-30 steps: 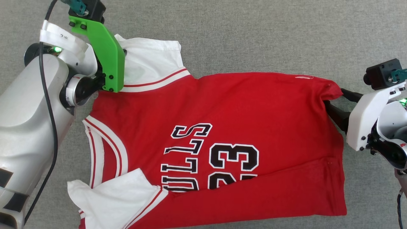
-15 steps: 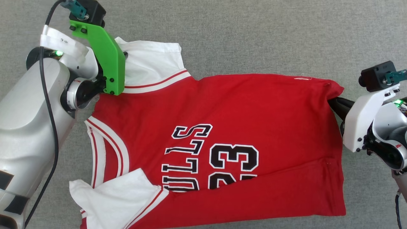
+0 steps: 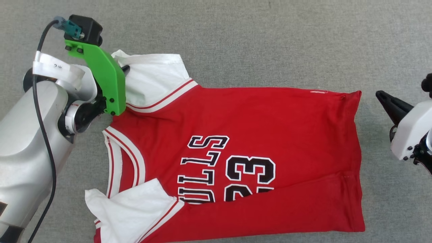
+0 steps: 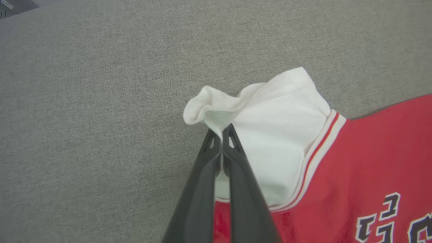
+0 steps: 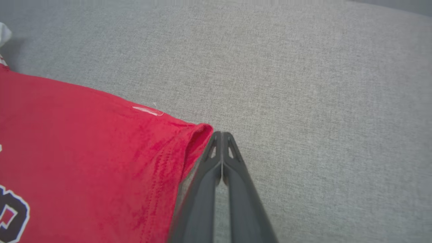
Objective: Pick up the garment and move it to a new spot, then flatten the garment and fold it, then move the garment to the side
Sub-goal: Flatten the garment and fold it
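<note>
Pinching the bunched edge of a white sleeve (image 4: 270,141), the left hand (image 4: 222,130) has its fingers pressed together on the cloth, drawing that edge up into a small fold. From this hand the jersey (image 3: 270,135) lies spread over the grey bench (image 3: 270,40) toward the right hand (image 5: 221,133), its lettering (image 3: 233,168) facing up. The right hand is pressed together on nothing. Its tips are just beside the red hem corner (image 5: 199,131), and the head view shows a strip of bench between them.
</note>
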Tool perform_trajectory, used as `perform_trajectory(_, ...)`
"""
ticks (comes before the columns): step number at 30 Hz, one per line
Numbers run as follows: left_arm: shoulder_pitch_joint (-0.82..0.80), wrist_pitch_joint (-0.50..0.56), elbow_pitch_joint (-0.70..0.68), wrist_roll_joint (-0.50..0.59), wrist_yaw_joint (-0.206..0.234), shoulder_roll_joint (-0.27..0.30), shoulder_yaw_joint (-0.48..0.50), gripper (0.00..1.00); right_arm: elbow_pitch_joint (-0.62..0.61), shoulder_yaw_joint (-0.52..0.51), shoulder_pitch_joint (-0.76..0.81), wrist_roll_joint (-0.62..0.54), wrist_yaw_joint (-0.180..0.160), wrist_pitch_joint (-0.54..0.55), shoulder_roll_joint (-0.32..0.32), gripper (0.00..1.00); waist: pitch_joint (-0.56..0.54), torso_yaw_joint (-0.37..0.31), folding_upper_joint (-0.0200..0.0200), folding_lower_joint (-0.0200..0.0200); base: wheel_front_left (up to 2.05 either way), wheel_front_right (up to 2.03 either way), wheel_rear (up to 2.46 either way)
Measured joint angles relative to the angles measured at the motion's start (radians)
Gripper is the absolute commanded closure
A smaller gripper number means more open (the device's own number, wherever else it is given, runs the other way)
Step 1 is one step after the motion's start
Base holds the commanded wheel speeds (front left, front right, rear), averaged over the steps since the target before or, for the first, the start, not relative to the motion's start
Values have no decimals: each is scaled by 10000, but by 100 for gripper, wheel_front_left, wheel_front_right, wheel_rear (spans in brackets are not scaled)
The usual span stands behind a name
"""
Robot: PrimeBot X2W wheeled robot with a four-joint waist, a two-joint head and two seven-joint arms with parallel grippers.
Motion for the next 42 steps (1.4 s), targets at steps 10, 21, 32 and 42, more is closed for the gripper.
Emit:
perform_trajectory(10,576,-21,-322,-113,134,182,-40,100,-715,-1850,1229,-1459,0,-1074,1482,100,-560,33,0,0,0,0,0)
perform_trajectory(21,919,-13,-414,-360,211,288,-38,100,-1175,-2437,2449,-2483,0,-2472,2851,0,-884,-228,0,0,0,0,0)
perform_trajectory(32,921,61,-554,-445,311,422,-33,100,-1241,-2537,2599,-2493,0,-2368,3035,0,-840,-341,0,0,0,0,0)
perform_trajectory(42,905,59,-614,-443,385,337,-61,100,-740,-2169,1947,-1687,0,-905,2278,0,-604,-200,0,0,0,0,0)
